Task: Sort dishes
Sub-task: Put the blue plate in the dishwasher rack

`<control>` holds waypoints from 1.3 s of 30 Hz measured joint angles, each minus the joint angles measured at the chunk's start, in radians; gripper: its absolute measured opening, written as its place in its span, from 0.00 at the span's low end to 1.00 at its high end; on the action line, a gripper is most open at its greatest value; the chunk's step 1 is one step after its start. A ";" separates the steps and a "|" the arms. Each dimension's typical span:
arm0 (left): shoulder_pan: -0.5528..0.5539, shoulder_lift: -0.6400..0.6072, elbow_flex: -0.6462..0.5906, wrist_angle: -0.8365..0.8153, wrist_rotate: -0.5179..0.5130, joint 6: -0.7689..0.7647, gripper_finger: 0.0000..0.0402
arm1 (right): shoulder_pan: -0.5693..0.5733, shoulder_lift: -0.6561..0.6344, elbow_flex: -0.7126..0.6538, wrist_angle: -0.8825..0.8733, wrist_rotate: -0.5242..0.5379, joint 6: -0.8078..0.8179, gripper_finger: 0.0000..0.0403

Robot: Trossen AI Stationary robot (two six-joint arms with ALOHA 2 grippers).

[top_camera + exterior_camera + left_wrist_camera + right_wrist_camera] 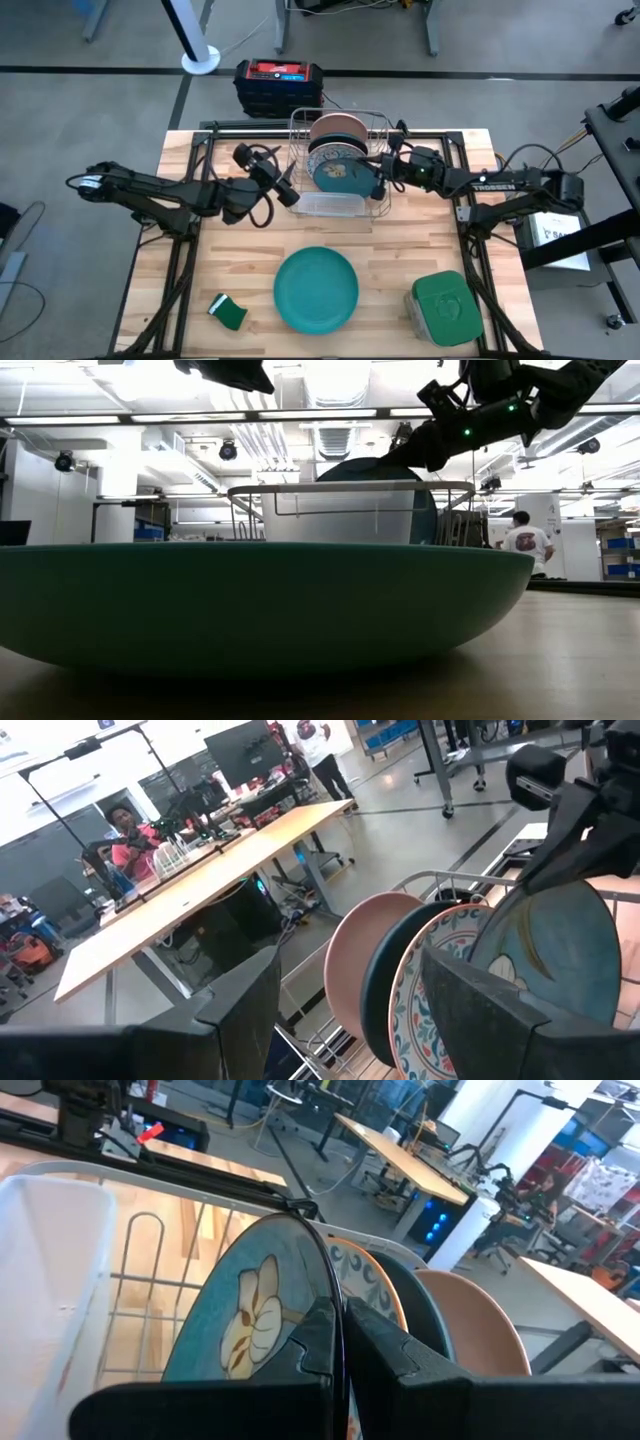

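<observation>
Right gripper pinching a plate at the dish rack, left gripper spread beside it

Starting at the desk's left edge, the left gripper (284,190) hangs with its fingers spread and empty, just left of the wire dish rack (383,126) at the desk's back edge. In the rack stand a salmon-pink plate (338,127), a dark teal plate (385,970), a white plate with blue-red ornament (425,982) and, frontmost, a blue plate with a pale flower (343,174). The right gripper (381,180) has its fingers pressed together on that flowered plate's rim. A bright teal-green plate (316,289) lies flat near the desk's front edge, between a small green sponge (229,311) and a green-lidded container (447,305).
</observation>
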 joint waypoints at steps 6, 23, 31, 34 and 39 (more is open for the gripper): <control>0.000 0.010 0.000 0.000 0.000 0.000 0.58 | 0.000 0.035 0.001 0.045 -0.002 -0.004 0.02; 0.000 0.010 0.000 -0.001 0.000 0.003 0.58 | -0.001 0.103 0.002 0.098 -0.001 -0.009 0.08; 0.000 0.010 0.000 -0.002 0.000 0.008 0.58 | -0.001 0.094 0.002 0.102 -0.001 -0.009 0.12; 0.000 0.010 0.000 -0.002 0.000 0.009 0.58 | -0.001 0.093 0.002 0.101 0.001 -0.009 0.14; 0.000 0.010 0.000 -0.005 0.000 0.009 0.58 | -0.001 0.092 0.002 0.096 0.006 -0.001 0.18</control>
